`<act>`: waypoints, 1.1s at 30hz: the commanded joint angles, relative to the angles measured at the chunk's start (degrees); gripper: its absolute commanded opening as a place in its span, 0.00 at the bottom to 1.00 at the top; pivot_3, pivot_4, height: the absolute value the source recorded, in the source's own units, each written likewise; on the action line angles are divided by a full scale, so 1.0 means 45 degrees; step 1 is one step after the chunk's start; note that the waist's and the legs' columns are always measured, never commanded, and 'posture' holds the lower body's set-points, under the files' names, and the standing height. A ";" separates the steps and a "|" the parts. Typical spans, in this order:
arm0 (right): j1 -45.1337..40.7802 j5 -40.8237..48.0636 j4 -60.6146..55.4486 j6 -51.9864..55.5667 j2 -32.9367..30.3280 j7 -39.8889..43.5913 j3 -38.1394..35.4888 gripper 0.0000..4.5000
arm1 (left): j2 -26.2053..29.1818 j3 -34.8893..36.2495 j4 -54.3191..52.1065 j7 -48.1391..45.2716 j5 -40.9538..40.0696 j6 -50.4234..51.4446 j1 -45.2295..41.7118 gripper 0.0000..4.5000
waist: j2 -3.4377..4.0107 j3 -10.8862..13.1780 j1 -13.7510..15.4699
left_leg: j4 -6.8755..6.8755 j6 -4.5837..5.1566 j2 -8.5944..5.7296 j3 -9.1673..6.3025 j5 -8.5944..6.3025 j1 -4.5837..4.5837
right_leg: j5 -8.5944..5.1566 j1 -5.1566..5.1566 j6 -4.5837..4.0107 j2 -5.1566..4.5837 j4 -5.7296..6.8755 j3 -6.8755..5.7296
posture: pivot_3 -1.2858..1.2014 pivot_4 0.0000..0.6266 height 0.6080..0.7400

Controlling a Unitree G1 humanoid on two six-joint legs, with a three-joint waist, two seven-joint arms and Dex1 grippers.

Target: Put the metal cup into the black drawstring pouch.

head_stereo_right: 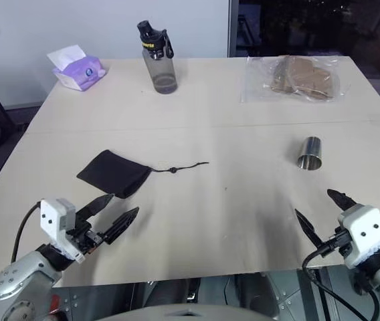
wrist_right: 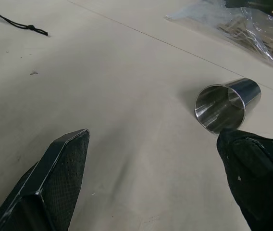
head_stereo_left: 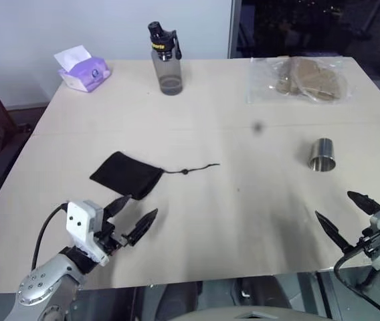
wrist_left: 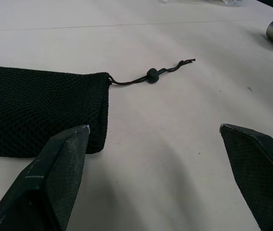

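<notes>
Both sets of fingers wide open, nothing picked up yet

The metal cup (head_stereo_left: 322,154) lies on its side on the worktop (head_stereo_left: 243,221), a little way ahead of the right gripper (head_stereo_left: 342,212) and its spread, empty fingers (wrist_right: 59,178). The black drawstring pouch (head_stereo_left: 126,175) lies flat just past the left gripper (head_stereo_left: 132,215), one finger (wrist_left: 59,168) almost at its edge, with the cord (wrist_left: 141,77) trailing off toward the cup side. My guess is the cup is light, rigid and pretty slick, so I'd pinch it across the wall about mid-length. The pouch looks soft and floppy; grab the hem by the cord end or the mouth won't stay open.
</notes>
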 commanded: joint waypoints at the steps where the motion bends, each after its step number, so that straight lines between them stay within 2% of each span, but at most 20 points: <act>1: -0.0319 0.0558 -0.0407 -0.0336 -0.0301 0.0564 0.0473 0.98 | 0.0094 -0.0032 -0.0247 0.0408 0.0613 -0.0288 -0.0043 1.00 | -0.0001 0.0000 0.0003 | 0.0000 0.0003 0.0000 0.0001 -0.0001 -0.0002 | 0.0000 0.0000 0.0000 0.0000 -0.0007 0.0001 | 0.52 0.24 1.00; 5: -0.1965 0.1341 -0.1244 -0.0271 -0.1654 0.2099 0.2335 0.98 | 0.0377 -0.0244 -0.0520 0.2525 0.2936 0.0189 -0.0692 1.00 | -0.0006 0.0015 -0.0033 | 0.0000 0.0010 0.0007 0.0042 -0.0005 0.0023 | 0.0004 0.0008 0.0002 0.0009 -0.0013 0.0003 | 0.52 0.24 1.00; 7: -0.2463 0.1508 -0.1456 -0.0239 -0.2176 0.2543 0.2909 0.98 | 0.0903 -0.0921 -0.0668 0.3308 0.4727 0.0546 -0.0745 1.00 | -0.0032 0.0000 0.0011 | 0.0003 0.0010 0.0005 0.0035 -0.0004 0.0033 | 0.0004 0.0016 0.0003 0.0013 0.0000 -0.0017 | 0.52 0.24 1.00; 14: -0.3670 0.1606 -0.1859 0.0208 -0.2948 0.2631 0.4028 0.98 | 0.1586 -0.2173 -0.0445 0.3752 0.6503 0.1209 -0.1708 1.00 | -0.0034 0.0002 0.0269 | -0.0001 0.0030 -0.0006 0.0030 -0.0017 -0.0011 | 0.0004 0.0006 0.0004 0.0049 -0.0045 -0.0048 | 0.52 0.24 1.00; 17: -0.3942 0.1742 -0.2126 0.0567 -0.3098 0.2367 0.4185 0.98 | 0.1638 -0.2567 -0.0685 0.3451 0.6426 0.1510 -0.2309 1.00 | -0.0032 0.0002 0.0317 | -0.0001 0.0030 -0.0005 0.0030 -0.0017 -0.0007 | 0.0005 0.0007 0.0005 0.0040 -0.0045 -0.0049 | 0.52 0.24 1.00; 21: -0.3953 0.1890 -0.2458 0.0916 -0.3235 0.2143 0.4206 0.98 | 0.2561 -0.2652 -0.1366 0.1837 0.5828 0.1275 -0.2236 1.00 | -0.0033 0.0003 0.0313 | -0.0001 0.0030 -0.0003 0.0028 -0.0018 -0.0009 | 0.0006 0.0007 0.0003 0.0010 -0.0045 -0.0052 | 0.52 0.24 1.00; 23: -0.3891 0.1899 -0.2524 0.0986 -0.3266 0.2083 0.4218 0.98 | 0.2761 -0.2500 -0.1466 0.1758 0.5745 0.1715 -0.2459 1.00 | -0.0022 0.0010 0.0312 | -0.0002 0.0030 -0.0002 0.0029 -0.0018 -0.0012 | 0.0006 0.0003 0.0002 0.0005 -0.0047 -0.0049 | 0.52 0.24 1.00; 27: -0.3796 0.1668 -0.2488 0.0928 -0.3236 0.1993 0.4383 0.98 | 0.2910 -0.2821 -0.2195 0.2482 0.6011 0.4195 -0.4159 1.00 | -0.0025 0.0009 0.0344 | 0.0004 0.0030 -0.0002 0.0015 -0.0018 -0.0011 | 0.0005 0.0010 0.0005 0.0008 -0.0044 -0.0071 | 0.52 0.24 1.00; 33: -0.3701 0.1491 -0.2261 0.0681 -0.3272 0.2055 0.4462 0.98 | 0.4193 -0.4436 -0.2497 0.2477 0.6152 0.8193 -0.7149 1.00 | -0.0023 0.0010 0.0276 | 0.0022 0.0031 -0.0006 0.0025 -0.0017 -0.0004 | 0.0008 0.0014 0.0010 0.0068 -0.0023 -0.0061 | 0.52 0.24 1.00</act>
